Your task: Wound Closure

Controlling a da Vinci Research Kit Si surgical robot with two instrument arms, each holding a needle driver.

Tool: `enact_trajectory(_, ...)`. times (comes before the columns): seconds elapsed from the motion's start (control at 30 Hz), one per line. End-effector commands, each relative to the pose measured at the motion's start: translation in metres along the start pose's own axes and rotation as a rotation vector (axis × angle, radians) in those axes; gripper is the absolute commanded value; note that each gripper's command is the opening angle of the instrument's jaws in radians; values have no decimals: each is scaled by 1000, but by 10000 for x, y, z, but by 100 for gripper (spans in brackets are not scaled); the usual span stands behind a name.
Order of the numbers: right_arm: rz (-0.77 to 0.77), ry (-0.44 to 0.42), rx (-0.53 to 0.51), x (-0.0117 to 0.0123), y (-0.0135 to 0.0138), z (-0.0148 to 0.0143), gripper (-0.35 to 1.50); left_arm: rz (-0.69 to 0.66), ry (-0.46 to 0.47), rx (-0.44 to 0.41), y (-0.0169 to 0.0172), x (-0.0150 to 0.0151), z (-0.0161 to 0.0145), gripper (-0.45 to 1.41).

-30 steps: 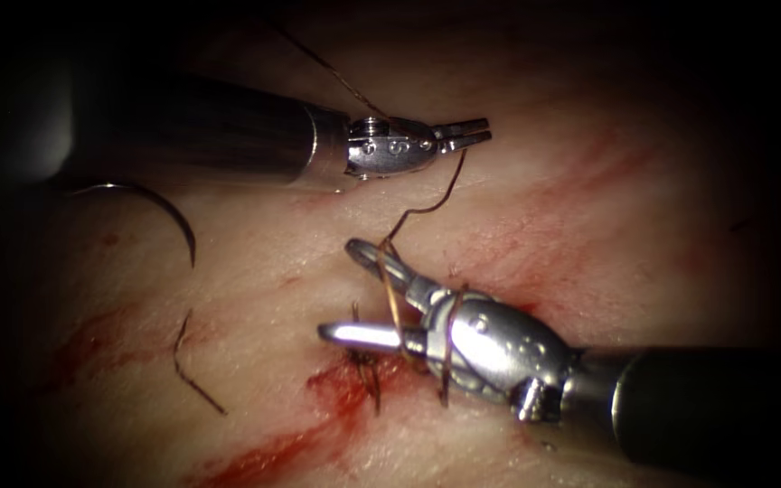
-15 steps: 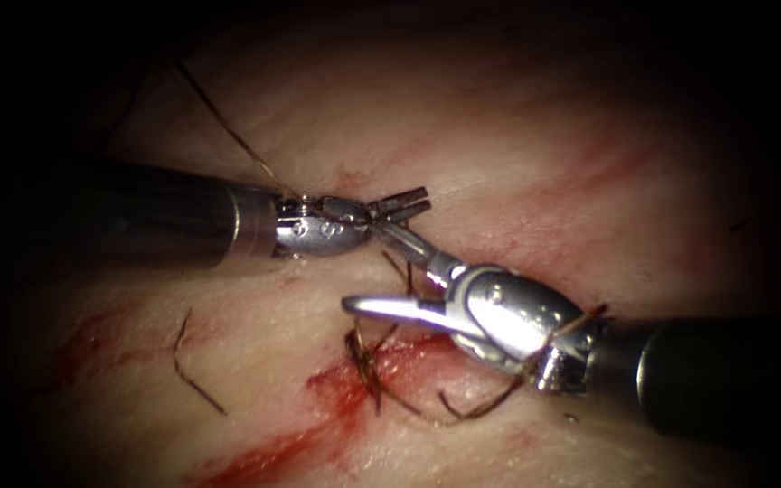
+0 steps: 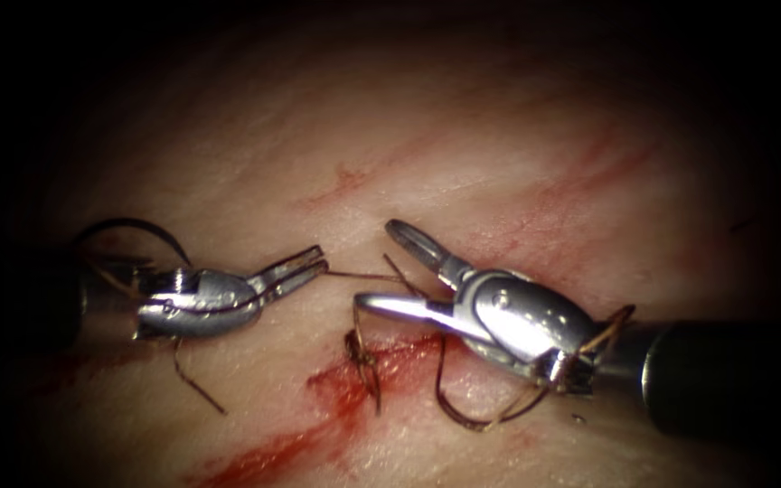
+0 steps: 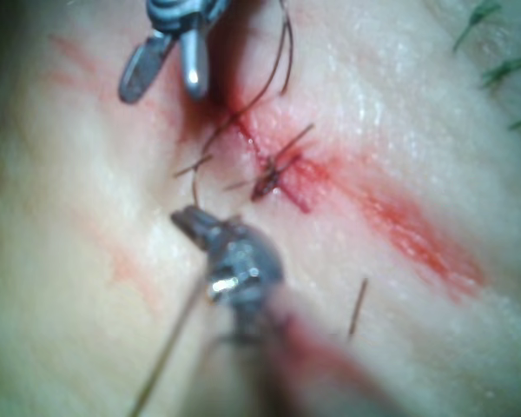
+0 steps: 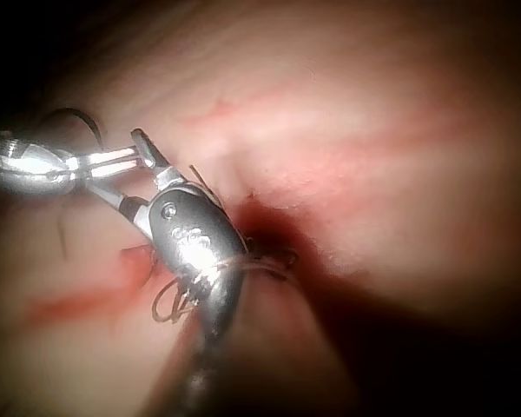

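Thread, thin and limp, loops around the right end effector, whose jaws stand wide and empty. The left end effector, closed, grips the thread's strand left of the cut. Needle lies behind it. Such thread probably slips; grasp it near its end.

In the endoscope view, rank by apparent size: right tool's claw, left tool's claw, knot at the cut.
1. Right tool's claw, open, holding nothing.
2. Left tool's claw, shut on the thread.
3. Knot.
The right claw may sit nearer the camera.
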Motion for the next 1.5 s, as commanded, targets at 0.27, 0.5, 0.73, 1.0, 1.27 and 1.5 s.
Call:
enact_trajectory(0.27,-9,-13,-32,-11,5,-25,146,-8,8,6,-35,7,-55,-45)
enact_trajectory(0.5,-14,-15,22,-12,-13,-24,148,-7,26,40,-99,15,-45,-45)
enact_trajectory(0.73,-21,-54,131,-19,-32,-28,146,-45,88,86,-168,38,-50,-45)
enact_trajectory(1.0,-40,-166,199,-42,-35,-29,143,-142,199,152,-271,81,-66,-45)
enact_trajectory(1.27,-59,-263,109,-54,-9,-29,141,-146,263,120,-243,112,-139,-45)
enact_trajectory(1.5,-25,-383,85,-60,8,-17,140,-165,286,113,-210,107,-188,-45)
